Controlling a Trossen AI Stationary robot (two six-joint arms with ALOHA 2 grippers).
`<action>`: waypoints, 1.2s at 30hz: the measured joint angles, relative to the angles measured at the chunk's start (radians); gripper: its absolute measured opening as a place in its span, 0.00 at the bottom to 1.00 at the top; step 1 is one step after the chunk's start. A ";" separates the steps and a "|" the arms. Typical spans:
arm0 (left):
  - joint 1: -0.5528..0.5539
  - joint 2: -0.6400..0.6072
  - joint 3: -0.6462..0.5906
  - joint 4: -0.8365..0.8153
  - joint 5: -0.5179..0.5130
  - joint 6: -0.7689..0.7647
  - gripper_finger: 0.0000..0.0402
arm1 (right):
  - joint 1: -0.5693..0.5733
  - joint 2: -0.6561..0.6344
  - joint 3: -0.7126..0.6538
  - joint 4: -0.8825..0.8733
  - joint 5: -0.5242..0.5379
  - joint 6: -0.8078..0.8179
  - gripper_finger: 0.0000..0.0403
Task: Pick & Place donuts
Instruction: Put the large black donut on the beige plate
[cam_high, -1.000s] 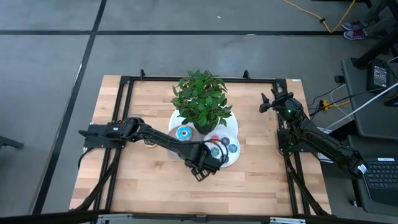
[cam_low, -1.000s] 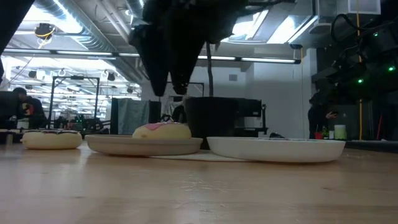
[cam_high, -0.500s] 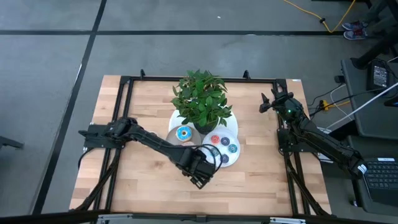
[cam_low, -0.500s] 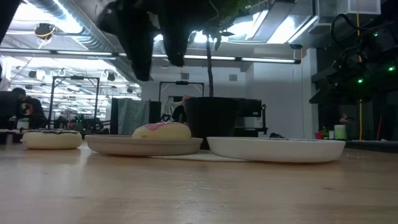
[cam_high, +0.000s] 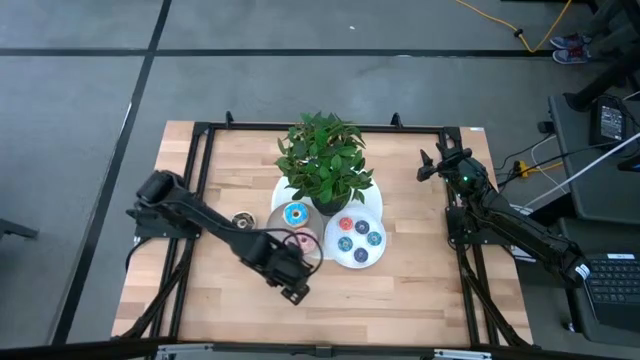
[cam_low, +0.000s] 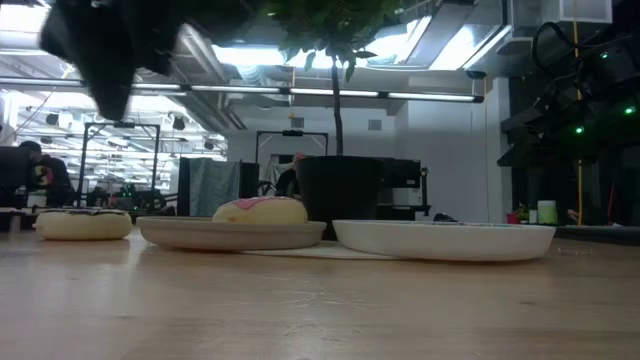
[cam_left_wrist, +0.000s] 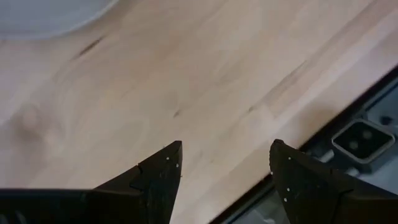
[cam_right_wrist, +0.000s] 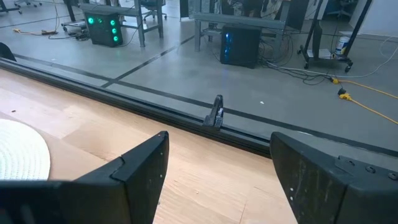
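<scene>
donuts, small iced rings, lie on round white plate; left end effector gapes empty.

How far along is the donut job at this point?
Done: several donuts sit on the white plate, a blue and a pink donut on the grey plate. In hand: nothing; the left hand hangs open over the table, the right hand waits at its right edge. Left: a brown donut lies off the plates.

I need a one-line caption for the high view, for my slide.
Left gripper open and empty over the table's front edge, donuts on grey plate and white plate beside a potted plant; right arm waits.
</scene>
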 joint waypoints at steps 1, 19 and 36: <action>-0.005 -0.025 -0.029 0.018 0.001 -0.007 0.57 | 0.000 0.000 0.000 0.000 0.000 0.000 0.69; 0.012 -0.393 -0.445 0.065 0.011 0.107 0.57 | 0.000 0.000 0.000 0.000 0.000 0.000 0.69; 0.248 -0.557 -0.686 0.052 0.073 0.364 0.57 | 0.000 0.000 0.000 0.000 0.000 0.000 0.69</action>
